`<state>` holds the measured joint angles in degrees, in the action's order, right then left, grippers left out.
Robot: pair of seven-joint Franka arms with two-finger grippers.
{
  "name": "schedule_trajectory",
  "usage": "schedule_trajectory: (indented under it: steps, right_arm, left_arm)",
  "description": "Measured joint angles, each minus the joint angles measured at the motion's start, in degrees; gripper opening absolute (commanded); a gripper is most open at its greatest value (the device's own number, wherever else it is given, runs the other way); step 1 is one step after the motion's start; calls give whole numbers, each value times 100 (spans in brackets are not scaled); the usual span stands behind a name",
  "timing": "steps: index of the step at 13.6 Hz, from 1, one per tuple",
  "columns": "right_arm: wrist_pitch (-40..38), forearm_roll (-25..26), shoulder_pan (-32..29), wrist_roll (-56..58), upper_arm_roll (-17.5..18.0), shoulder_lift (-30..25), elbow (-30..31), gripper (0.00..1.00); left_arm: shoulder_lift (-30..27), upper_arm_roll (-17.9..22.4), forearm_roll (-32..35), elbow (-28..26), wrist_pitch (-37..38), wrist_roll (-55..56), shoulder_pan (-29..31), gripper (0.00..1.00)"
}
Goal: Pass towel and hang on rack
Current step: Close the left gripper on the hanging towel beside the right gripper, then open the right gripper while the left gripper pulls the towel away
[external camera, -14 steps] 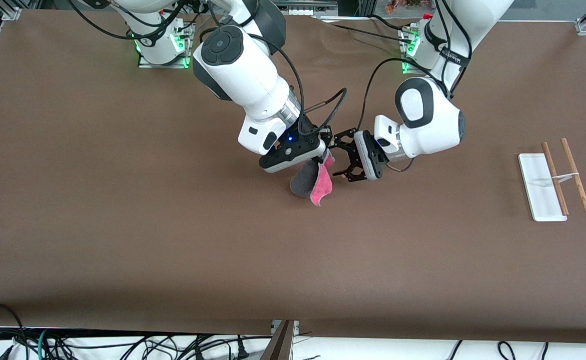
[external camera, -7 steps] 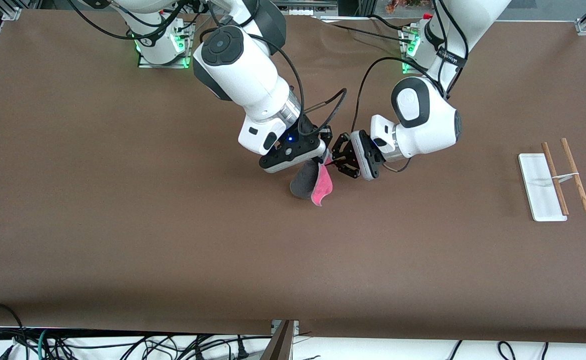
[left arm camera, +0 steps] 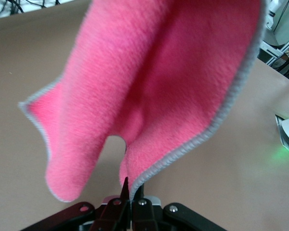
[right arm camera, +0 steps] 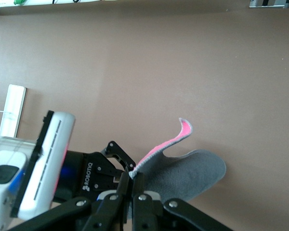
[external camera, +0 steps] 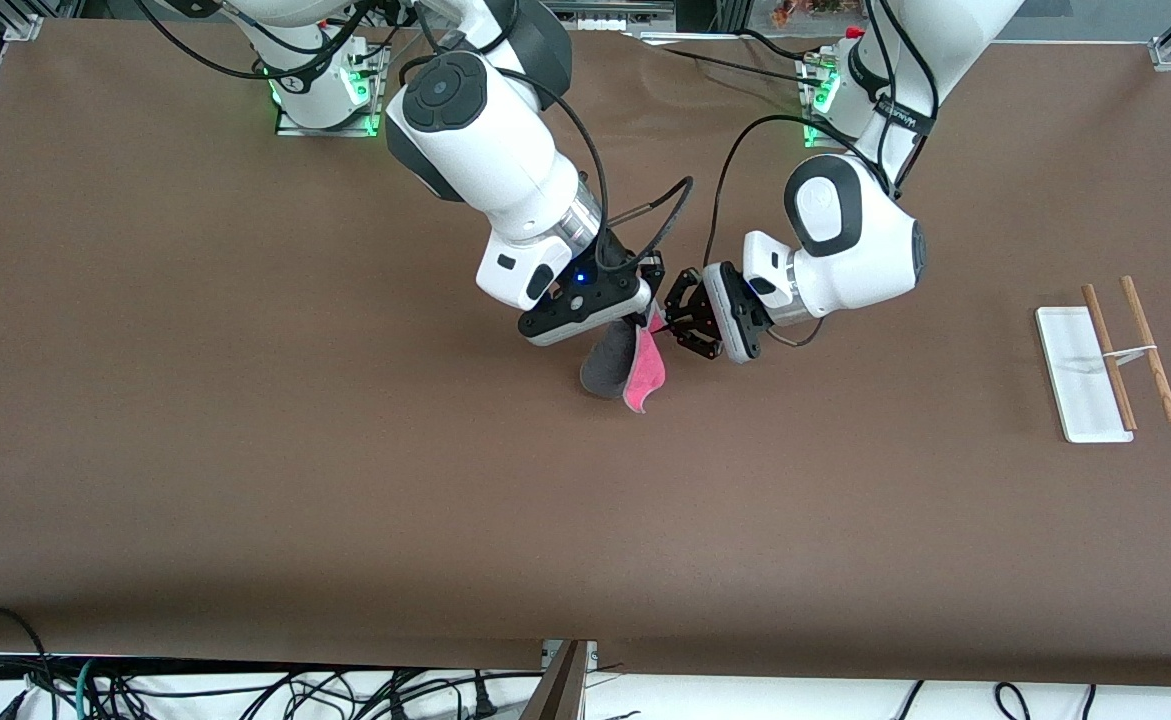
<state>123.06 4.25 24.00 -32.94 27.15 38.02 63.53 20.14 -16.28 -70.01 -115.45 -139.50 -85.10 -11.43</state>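
Observation:
The towel (external camera: 623, 370) hangs in the air over the middle of the table, dark grey on one side, bright pink on the reverse. My right gripper (external camera: 638, 322) is shut on its top corner; the right wrist view shows that gripper (right arm camera: 133, 175) pinching the pale trim of the towel (right arm camera: 188, 173). My left gripper (external camera: 662, 323) is beside it and shut on the same top edge. In the left wrist view that gripper (left arm camera: 131, 186) clamps the trim of the pink towel (left arm camera: 159, 91). The rack (external camera: 1115, 352) stands toward the left arm's end of the table.
The rack has a flat white base (external camera: 1070, 375) and two thin brown rods (external camera: 1150, 350) joined by a white crosspiece. Its base also shows in the right wrist view (right arm camera: 12, 113). The brown table (external camera: 345, 480) surrounds the arms.
My left gripper was open beside the towel, moved in toward my right gripper and closed on the towel's top edge. The right arm and the towel stayed in place.

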Motion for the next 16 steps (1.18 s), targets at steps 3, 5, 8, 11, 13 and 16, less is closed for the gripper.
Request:
schedule_trajectory:
  steps: [3, 5, 8, 11, 13, 16]
  right_arm:
    - [0, 110, 0, 0, -3, 1, 0, 100]
    - [-5, 126, 0, 0, -14, 1, 0, 100]
    - [-93, 153, -19, 1, -119, -6, 0, 100]
    - [-642, 157, -139, 20, -363, -37, -42, 100]
    - [-1067, 187, -309, 87, -434, -142, -81, 100]
    - [-1655, 317, -422, 314, -799, -449, -114, 100]
  left_arm:
    - [-10, 25, 29, 26, 89, -31, 148, 0]
    - [-21, 43, 209, 40, 399, -54, 342, 0]
    - [-109, 99, 823, 80, 1184, -61, 803, 0]
    - [-224, 136, 2238, 666, 2504, 252, 1533, 0]
    - [-255, 147, 3302, 1430, 3568, 720, 1959, 0]
    - [-247, 168, 4340, 2250, 4388, 956, 2354, 0]
